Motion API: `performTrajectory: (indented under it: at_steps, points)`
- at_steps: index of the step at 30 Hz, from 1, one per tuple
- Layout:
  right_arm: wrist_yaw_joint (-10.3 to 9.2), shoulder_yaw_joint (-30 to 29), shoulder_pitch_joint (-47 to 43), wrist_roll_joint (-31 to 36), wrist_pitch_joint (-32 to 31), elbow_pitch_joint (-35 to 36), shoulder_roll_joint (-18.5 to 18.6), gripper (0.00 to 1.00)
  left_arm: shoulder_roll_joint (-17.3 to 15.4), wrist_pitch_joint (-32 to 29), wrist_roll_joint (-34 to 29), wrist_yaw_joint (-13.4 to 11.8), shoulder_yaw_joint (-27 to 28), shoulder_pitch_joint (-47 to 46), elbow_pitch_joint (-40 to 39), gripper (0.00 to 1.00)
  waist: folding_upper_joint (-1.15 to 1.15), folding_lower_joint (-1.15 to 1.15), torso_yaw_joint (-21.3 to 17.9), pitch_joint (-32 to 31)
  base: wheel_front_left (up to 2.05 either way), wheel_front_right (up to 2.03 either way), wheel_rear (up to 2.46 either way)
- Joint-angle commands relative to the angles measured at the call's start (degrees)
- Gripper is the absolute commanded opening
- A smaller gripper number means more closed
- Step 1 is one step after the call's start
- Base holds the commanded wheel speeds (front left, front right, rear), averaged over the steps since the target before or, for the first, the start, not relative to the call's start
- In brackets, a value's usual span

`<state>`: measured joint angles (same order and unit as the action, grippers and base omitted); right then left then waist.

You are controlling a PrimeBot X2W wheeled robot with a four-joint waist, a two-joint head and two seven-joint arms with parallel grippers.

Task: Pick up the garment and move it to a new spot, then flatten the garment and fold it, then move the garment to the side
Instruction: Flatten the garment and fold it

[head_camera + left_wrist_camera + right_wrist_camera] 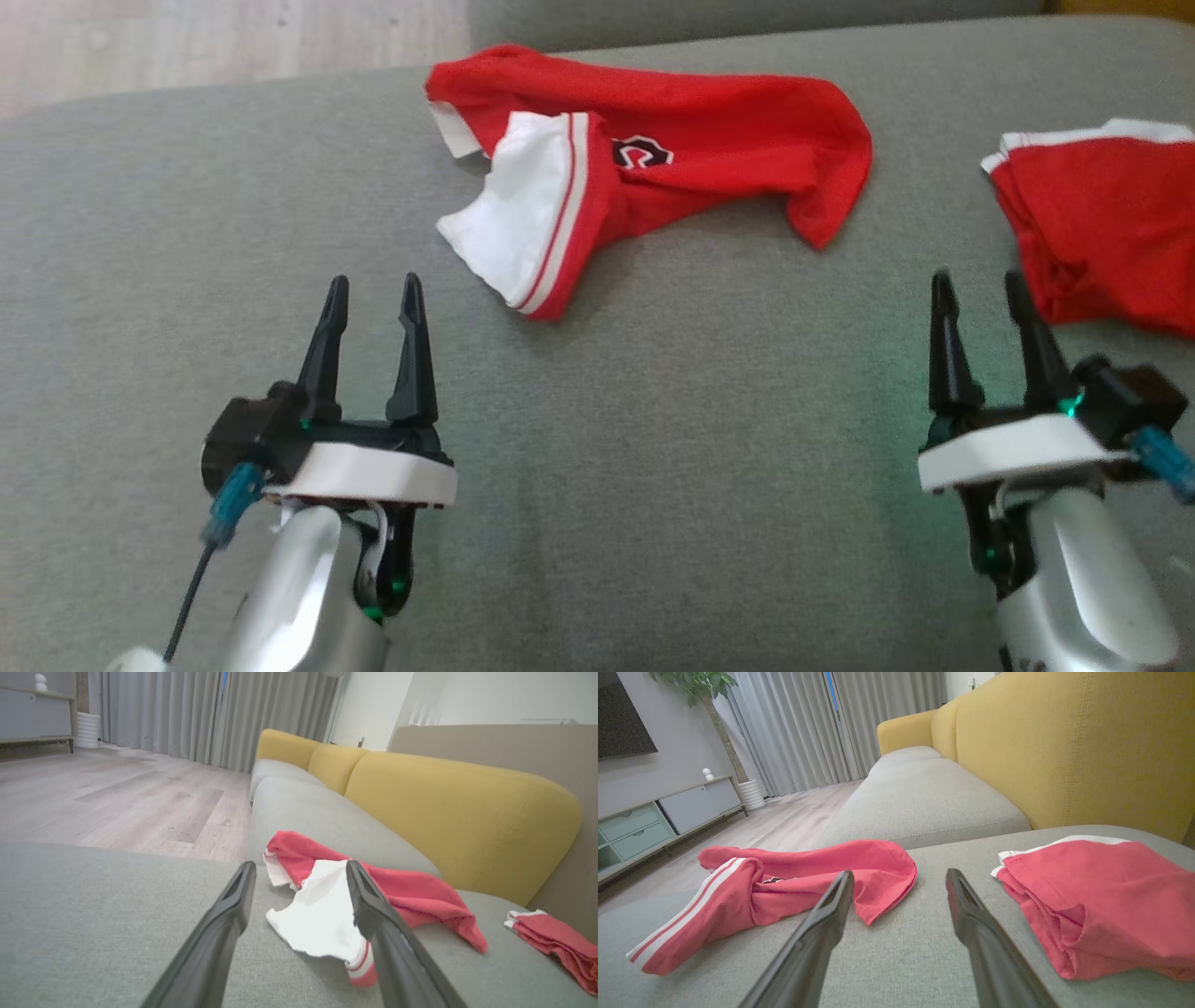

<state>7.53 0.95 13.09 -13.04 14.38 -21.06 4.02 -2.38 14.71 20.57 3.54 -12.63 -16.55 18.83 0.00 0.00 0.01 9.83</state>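
The red garment (pixel 672 159) lies crumpled on the far part of the grey seat cushion (pixel 700 420), ahead of the robot and between its two arms. One end is turned back, showing a white panel edged with a thin red stripe, and a small black-and-white logo (pixel 641 152) sits near the middle. The other end trails off toward the robot's right in a loose, pointed fold.

The left gripper (pixel 374 280) hovers just short of the white panel, its fingers spread apart and grasping nothing. The right gripper (pixel 977 276) stands well apart from it on the other side, fingers likewise released and empty.

Just beyond the right gripper lies a second red garment (pixel 1111 224) with a white-striped edge, folded into a flatter bundle and apart from the first. Behind the cushion rises a mustard-yellow backrest (pixel 458 812). Past the sofa's end I see a pale wooden floor (pixel 117 798) and long grey curtains (pixel 187 714).
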Motion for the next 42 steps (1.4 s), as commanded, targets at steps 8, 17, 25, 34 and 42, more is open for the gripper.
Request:
performTrajectory:
  at_steps: [8,17,25,34,42]
  points:
    - [-0.04,0.8,3.4,1.0,0.2,5.7,-0.8,1.0,-0.6,-1.7,-0.8,0.2,2.0,-10.9,10.6,1.0,0.0,0.0,-3.5,4.2,0.0,0.0,0.0]
    - [-0.04,2.0,3.8,0.5,0.2,6.3,-1.1,1.0,-2.3,-8.1,0.3,-0.8,2.9,-22.2,26.4,1.0,0.0,0.0,-7.5,8.1,0.0,0.0,0.0]
    - [-0.04,2.0,3.8,-1.0,0.5,6.0,-1.1,1.0,-3.4,-7.9,0.9,-0.8,3.2,-26.5,34.9,1.0,0.0,0.0,-8.8,9.3,0.0,0.0,0.0]
    - [-0.04,2.9,4.0,-1.8,0.6,5.5,-1.1,1.0,-4.1,-6.9,1.4,-0.3,2.9,-30.2,41.0,1.0,0.0,0.0,-9.0,9.9,0.0,0.0,0.0]
    - [-0.04,2.7,4.0,-1.6,0.6,5.7,-1.1,1.0,-4.0,-7.4,1.5,2.3,0.8,-33.2,44.9,0.0,0.0,0.0,-8.6,10.3,0.0,0.0,0.0]
